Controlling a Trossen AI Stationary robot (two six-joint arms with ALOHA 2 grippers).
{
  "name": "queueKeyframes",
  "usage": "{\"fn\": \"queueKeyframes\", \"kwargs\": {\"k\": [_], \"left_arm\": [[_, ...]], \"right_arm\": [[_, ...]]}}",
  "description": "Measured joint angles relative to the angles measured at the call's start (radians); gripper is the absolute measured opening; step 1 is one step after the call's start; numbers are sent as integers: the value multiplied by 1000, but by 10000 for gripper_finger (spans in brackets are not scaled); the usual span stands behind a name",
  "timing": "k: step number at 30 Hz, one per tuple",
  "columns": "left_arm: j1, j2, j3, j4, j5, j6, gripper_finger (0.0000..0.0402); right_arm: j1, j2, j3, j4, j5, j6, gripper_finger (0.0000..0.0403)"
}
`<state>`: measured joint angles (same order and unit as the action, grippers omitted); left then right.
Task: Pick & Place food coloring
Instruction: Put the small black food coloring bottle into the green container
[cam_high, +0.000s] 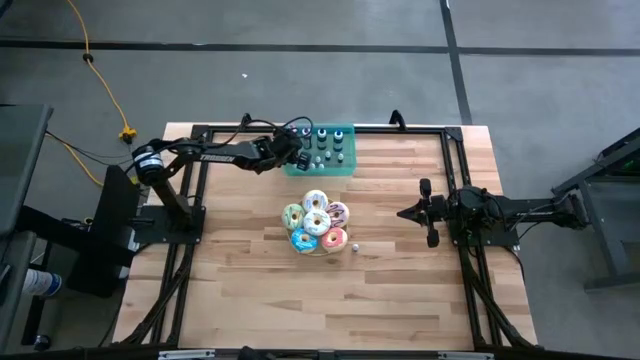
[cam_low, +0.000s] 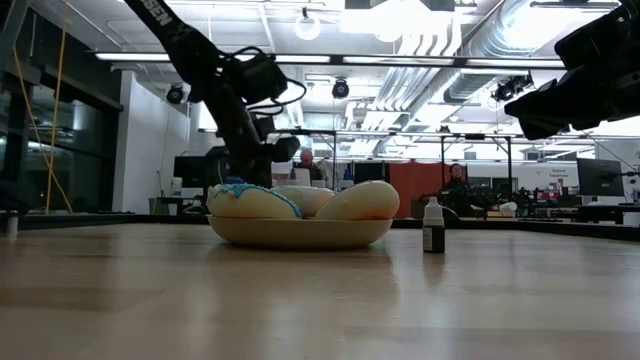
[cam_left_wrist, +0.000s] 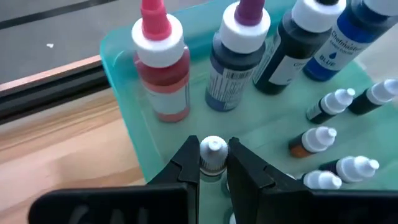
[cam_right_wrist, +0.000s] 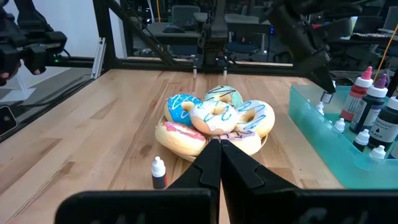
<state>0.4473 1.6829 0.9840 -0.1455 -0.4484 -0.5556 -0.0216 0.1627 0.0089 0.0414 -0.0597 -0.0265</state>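
Left pincer (cam_left_wrist: 213, 163) is down over the near-left corner of the teal tray (cam_left_wrist: 124, 74), fingers closed on a small white-capped bottle (cam_left_wrist: 213, 152). The cap sits squarely between the tips and the bottle stands upright, long axis vertical, so the coming move is to set it down in the tray and let go, clear of the tray wall, which is just beside the pincer on its outer side.

Beyond the pincer, further into the tray: a red bottle (cam_left_wrist: 163, 74), a purple-capped one (cam_left_wrist: 239, 56), a dark one (cam_left_wrist: 295, 43) and a blue one (cam_left_wrist: 348, 37), all upright. Off to one side stand more small bottles (cam_left_wrist: 333, 106). A tilted set-down could knock the red one, I'd say.

Middle of the counter (cam_high: 260, 300): plate of donuts (cam_high: 317, 222), and just beside it one lone small bottle (cam_high: 354, 246), upright, dark body and white cap. The teal tray looks like the drop zone, though it's only my guess.

Right pincer (cam_right_wrist: 219, 149) is closed and empty, hanging above the counter and aimed at the donuts. The lone bottle sits near it, off to one side of its tips; the right arm is the nearer one to that bottle, the left arm the nearer to the tray.
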Motion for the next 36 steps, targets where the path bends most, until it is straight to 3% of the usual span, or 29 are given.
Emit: {"fn": "queueKeyframes", "kwargs": {"k": [19, 36], "left_arm": [[27, 68, 2, 57, -33, -2, 37], [43, 121, 4, 116, 11, 28, 37]], "right_arm": [[0, 0, 0, 0, 0, 0, 0], [0, 0, 0, 0, 0, 0, 0]]}}
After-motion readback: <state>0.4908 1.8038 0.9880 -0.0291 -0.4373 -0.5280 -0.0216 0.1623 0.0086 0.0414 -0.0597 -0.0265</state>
